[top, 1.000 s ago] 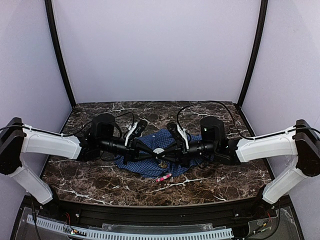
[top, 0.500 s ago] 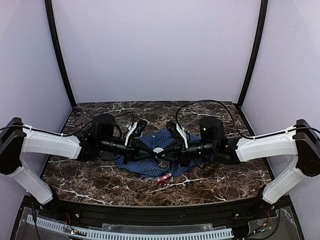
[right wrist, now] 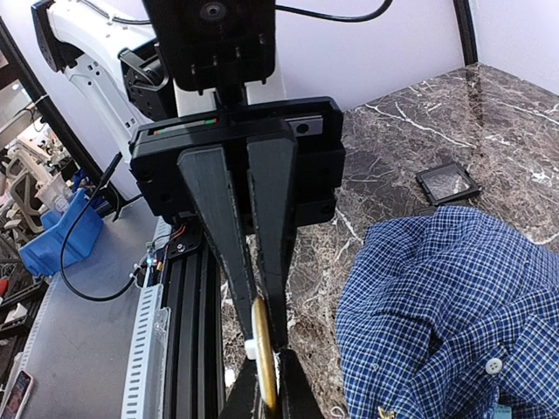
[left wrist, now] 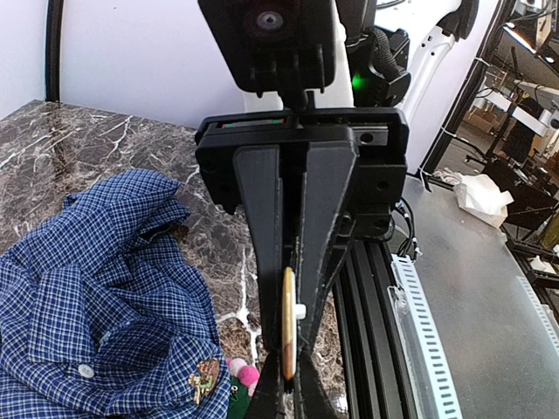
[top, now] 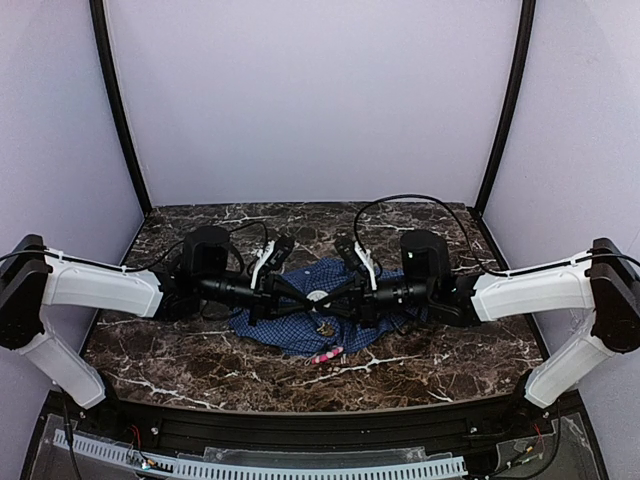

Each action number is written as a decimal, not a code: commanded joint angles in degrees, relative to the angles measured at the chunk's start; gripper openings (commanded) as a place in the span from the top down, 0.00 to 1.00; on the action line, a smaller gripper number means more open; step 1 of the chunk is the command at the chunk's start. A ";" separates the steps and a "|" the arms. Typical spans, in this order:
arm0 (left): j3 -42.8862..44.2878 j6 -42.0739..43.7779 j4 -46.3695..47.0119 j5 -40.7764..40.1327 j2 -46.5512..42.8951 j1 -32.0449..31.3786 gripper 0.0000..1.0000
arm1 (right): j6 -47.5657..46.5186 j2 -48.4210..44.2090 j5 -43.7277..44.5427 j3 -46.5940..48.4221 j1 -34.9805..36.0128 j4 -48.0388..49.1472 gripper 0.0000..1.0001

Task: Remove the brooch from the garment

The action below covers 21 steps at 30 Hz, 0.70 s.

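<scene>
Gold disc (left wrist: 288,323) pinched edge-on by left end effector (left wrist: 281,403) and right end effector (right wrist: 262,403), tips meeting. Small gold brooch (left wrist: 205,377) on check shirt (left wrist: 87,288) just beside tips, likely nearer left arm.

Garment (left wrist: 96,288): soft, matt woven cloth, creased; table (left wrist: 87,140) under the garment: glossy veined stone; brooch (left wrist: 288,323) over the garment: smooth, shiny gold metal; fingers (left wrist: 262,218) on it: matt black plastic.

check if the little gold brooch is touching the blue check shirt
Touching. The left wrist view shows the gold brooch lying flat against the check cloth of the shirt near its lower edge, with no gap between them.
</scene>
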 commanded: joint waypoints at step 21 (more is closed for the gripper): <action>-0.40 -1.01 1.10 -3.85 -1.90 -0.14 0.99 | -1.28 -6.49 -1.09 -4.49 -3.83 3.51 0.55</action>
